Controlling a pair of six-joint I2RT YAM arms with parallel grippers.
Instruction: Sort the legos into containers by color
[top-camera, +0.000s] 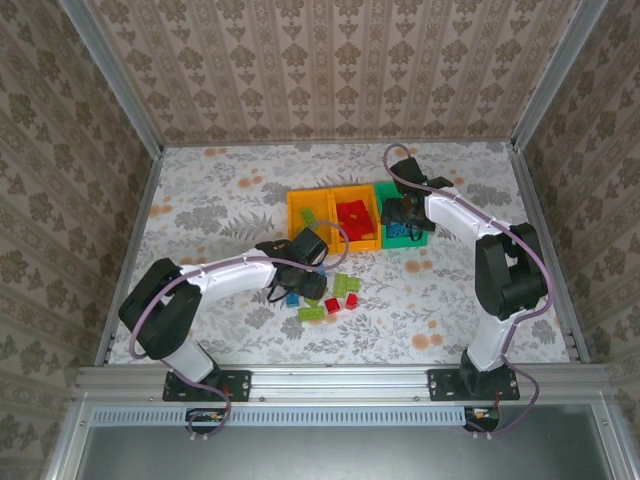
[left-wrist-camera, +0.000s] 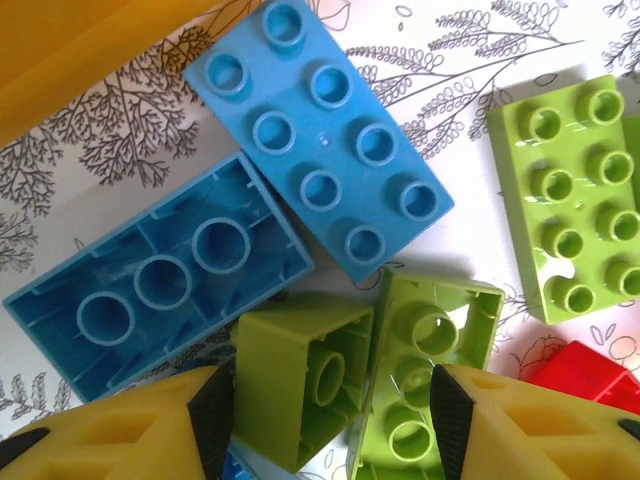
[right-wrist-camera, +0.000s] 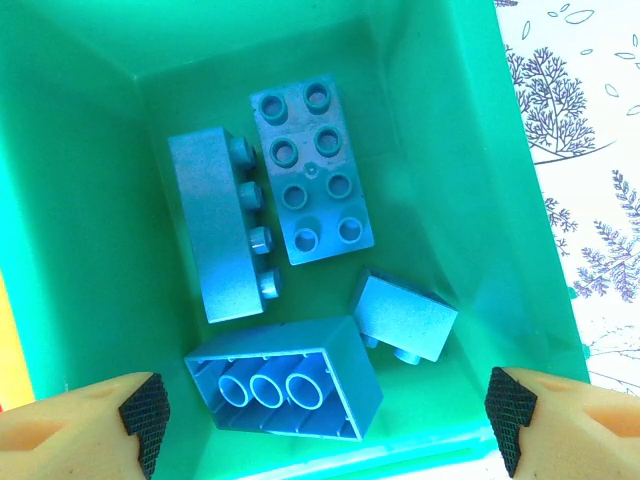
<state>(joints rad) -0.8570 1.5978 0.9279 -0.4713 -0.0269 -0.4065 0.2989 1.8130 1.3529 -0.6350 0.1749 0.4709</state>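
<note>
"Flowery print on that table (top-camera: 200, 200), and a different busy pattern up the walls. What stage is it at?"

"Mid-sort, I'd say. The left claw (left-wrist-camera: 330, 420) is down in the loose pile just in front of the bins. Its jaws stand either side of two lime bricks (left-wrist-camera: 300, 385) lying side by side, with the black pads (left-wrist-camera: 212, 420) right up against them. Whether they squeeze yet, I can't tell."

"Two at once?"

"Looks that way. One could slip out on the lift, so I'd want a firm, square pinch first."

"And the other arm?"

"The right claw (right-wrist-camera: 327, 412) hangs over the green bin (right-wrist-camera: 80, 200), spread wide with nothing in it. Four blue bricks (right-wrist-camera: 310, 170) lie in the bin beneath it."

"Where do the lime ones go?"

"The left yellow bin (top-camera: 297, 200) already has a lime piece in it, and the middle yellow bin (top-camera: 350, 190) holds red. So the next move calls for a straight lift clear of the pile, then a short carry to the left yellow bin."

"Much left on the table?"

"Beside that claw there are three loose blue bricks (left-wrist-camera: 330, 140), one of them upside down. There's also a third lime brick (left-wrist-camera: 575, 200) with its studs up, and a red brick (left-wrist-camera: 585, 375) at the edge. Plenty to do, I reckon."
</note>
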